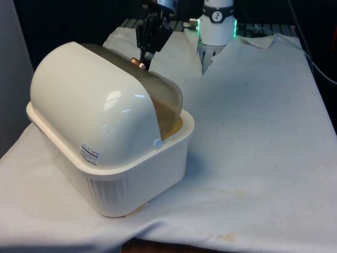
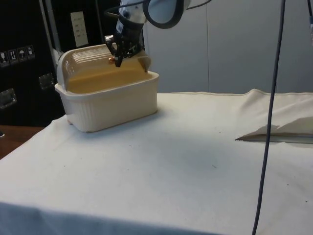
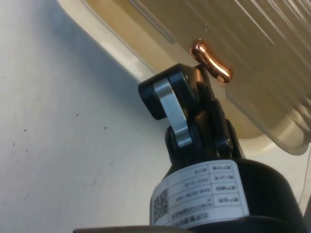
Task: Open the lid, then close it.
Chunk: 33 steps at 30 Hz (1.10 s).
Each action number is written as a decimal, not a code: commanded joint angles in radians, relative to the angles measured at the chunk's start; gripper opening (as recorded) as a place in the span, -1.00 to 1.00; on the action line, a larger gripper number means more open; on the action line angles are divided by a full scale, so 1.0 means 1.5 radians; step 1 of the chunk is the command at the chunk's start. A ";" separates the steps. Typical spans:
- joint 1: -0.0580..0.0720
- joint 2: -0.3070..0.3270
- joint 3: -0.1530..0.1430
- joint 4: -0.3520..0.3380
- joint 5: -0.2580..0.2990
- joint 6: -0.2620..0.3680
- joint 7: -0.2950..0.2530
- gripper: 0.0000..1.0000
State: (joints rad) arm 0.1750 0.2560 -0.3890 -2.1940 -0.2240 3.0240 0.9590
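A cream bread box (image 1: 131, 179) (image 2: 112, 105) stands on the white cloth at the front view's left, its domed back turned to that camera. Its ribbed amber roll lid (image 1: 158, 89) (image 2: 90, 61) (image 3: 252, 39) is slid partway up, leaving a gap above the base's rim. A small copper handle (image 1: 138, 61) (image 2: 112, 59) (image 3: 211, 60) sits near the lid's lower edge. My black gripper (image 1: 143, 59) (image 2: 117, 59) (image 3: 187, 80) comes down from above with its fingers shut together. Their tips rest against the side of the handle, not around it.
The robot's base (image 1: 217, 26) stands at the table's far edge, well away from the box. A dark cable (image 2: 269, 122) hangs down at the side view's right, over a fold in the cloth (image 2: 274, 129). Open cloth stretches across the front view's right.
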 commanded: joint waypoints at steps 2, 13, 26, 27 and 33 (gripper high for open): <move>0.006 0.003 -0.018 0.008 -0.013 0.003 0.011 -1.00; 0.007 0.009 -0.029 0.025 -0.014 0.003 0.010 -1.00; 0.000 0.007 -0.022 0.032 -0.001 0.000 -0.003 -1.00; 0.007 0.017 -0.041 0.044 -0.013 0.006 0.009 -1.00; 0.007 0.021 -0.047 0.053 -0.013 0.006 0.009 -1.00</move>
State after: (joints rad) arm 0.1750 0.2740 -0.4330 -2.1270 -0.2250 3.0240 0.9550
